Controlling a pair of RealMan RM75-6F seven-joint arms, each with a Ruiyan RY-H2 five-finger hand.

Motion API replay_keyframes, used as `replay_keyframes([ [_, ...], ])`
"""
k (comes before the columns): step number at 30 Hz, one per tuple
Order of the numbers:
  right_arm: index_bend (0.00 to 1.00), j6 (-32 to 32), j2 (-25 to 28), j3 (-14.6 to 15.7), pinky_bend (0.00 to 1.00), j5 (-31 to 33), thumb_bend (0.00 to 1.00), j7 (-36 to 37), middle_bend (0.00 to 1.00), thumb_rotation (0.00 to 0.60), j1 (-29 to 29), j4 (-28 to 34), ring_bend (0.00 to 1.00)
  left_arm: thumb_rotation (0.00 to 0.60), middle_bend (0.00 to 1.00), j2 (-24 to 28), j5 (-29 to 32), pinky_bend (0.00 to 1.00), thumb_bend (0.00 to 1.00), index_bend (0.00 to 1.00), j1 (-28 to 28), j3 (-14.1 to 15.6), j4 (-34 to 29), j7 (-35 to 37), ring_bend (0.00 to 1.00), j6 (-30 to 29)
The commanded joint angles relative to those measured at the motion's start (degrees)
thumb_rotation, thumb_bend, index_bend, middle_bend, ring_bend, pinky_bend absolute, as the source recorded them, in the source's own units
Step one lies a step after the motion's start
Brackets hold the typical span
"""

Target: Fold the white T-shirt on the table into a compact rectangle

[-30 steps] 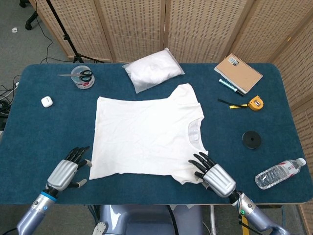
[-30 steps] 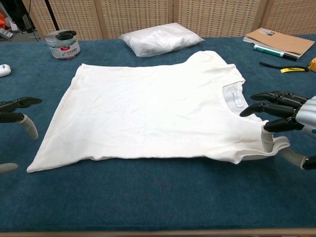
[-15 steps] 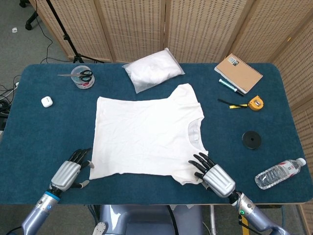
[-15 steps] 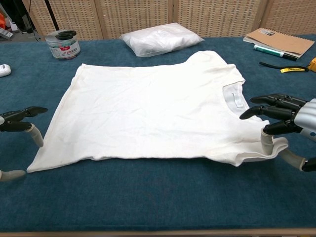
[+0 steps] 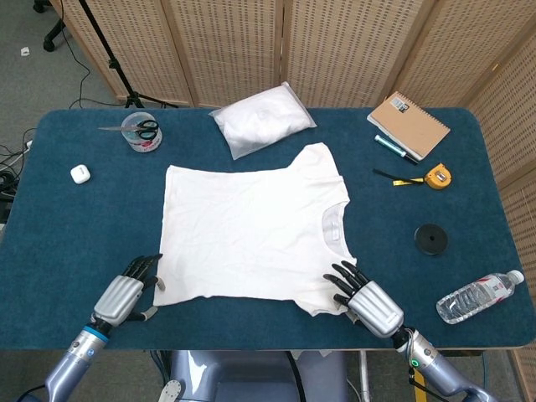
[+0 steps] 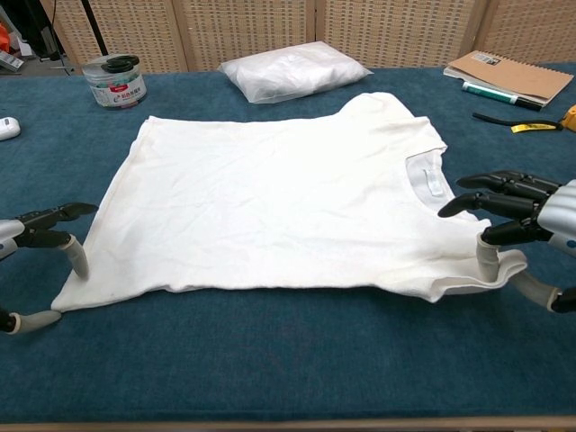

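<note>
While spread, both robot hands (image 6: 40,252) (image 6: 522,225) – touching T-shirt (image 6: 270,198)

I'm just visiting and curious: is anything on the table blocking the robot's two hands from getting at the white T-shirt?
Nothing visible does. The left hand sits at the white T-shirt's near left corner, the right hand at its near right sleeve, with only bare table around them. The plastic bag lies beyond the far edge.

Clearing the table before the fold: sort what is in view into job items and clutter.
Job: flat white cotton T-shirt; left hand; right hand.

Clutter: white plastic-wrapped pack; brown spiral notebook; yellow tape measure; clear water bottle; black disc; jar with scissors.
</note>
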State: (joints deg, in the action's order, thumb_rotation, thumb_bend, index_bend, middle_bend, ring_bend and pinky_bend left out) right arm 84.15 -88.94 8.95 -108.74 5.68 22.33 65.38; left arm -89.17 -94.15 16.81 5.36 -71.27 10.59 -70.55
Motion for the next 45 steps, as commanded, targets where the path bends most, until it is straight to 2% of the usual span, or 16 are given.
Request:
replay_keyframes([
  [1,0.66,0.0,0.0,0.0,0.07,0.0,0.62,0.0,0.18,0.6,0.0,0.0,0.0,0.6,0.0,-0.4,0.0,0.0,0.3,0.48,0.1,0.1,0.3,0.4,0.0,-0.1],
  [7,0.66,0.1,0.0,0.0,0.07,0.0,0.62,0.2,0.18,0.6,-0.1,0.0,0.0,0.6,0.0,-1.0,0.1,0.0,0.42,0.57,0.1,0.3,1.0,1.3,0.0,-0.4],
  [11,0.66,0.2,0.0,0.1,0.07,-0.1,0.62,0.2,0.18,0.6,-0.1,0.0,0.0,0.6,0.0,-1.0,0.5,0.0,0.51,0.6,0.1,0.2,1.0,1.0,0.0,-0.5],
  [18,0.66,0.2,0.0,0.4,0.07,-0.5,0.62,0.5,0.18,0.6,-0.1,0.2,0.0,0.6,0.0,-0.3,0.6,0.0,0.6,0.7,0.4,0.3,0.2,1.5,0.0,-0.4],
  [22,0.66,0.2,0.3,0.9,0.07,-0.9,0.62,1.4,0.18,0.6,0.1,0.9,0.0,0.6,0.0,0.8,-1.1,0.0,0.62,0.71,0.7,1.2,-0.4,1.9,0.0,-1.2],
  [26,0.66,0.0,2.6,2.1,0.07,-1.4,0.62,6.2,0.18,0.6,0.8,4.0,0.0,0.6,0.0,4.3,-3.2,0.0,0.63,0.71,0.5,2.3,-4.8,2.8,0.0,-3.8],
  [35,0.67,-2.6,8.5,5.5,0.1,-3.9,0.62,13.5,0.21,0.6,3.6,9.3,0.0,0.6,0.0,14.3,-5.2,0.0,0.64,0.71,0.9,5.6,-18.4,-2.7,0.0,-2.6],
  [45,0.67,-1.5,13.3,9.4,0.1,-9.0,0.62,14.9,0.23,0.6,4.6,14.0,0.0,0.6,0.0,22.9,-7.4,0.0,0.66,0.72,1.3,10.9,-26.8,-0.8,0.0,0.2],
])
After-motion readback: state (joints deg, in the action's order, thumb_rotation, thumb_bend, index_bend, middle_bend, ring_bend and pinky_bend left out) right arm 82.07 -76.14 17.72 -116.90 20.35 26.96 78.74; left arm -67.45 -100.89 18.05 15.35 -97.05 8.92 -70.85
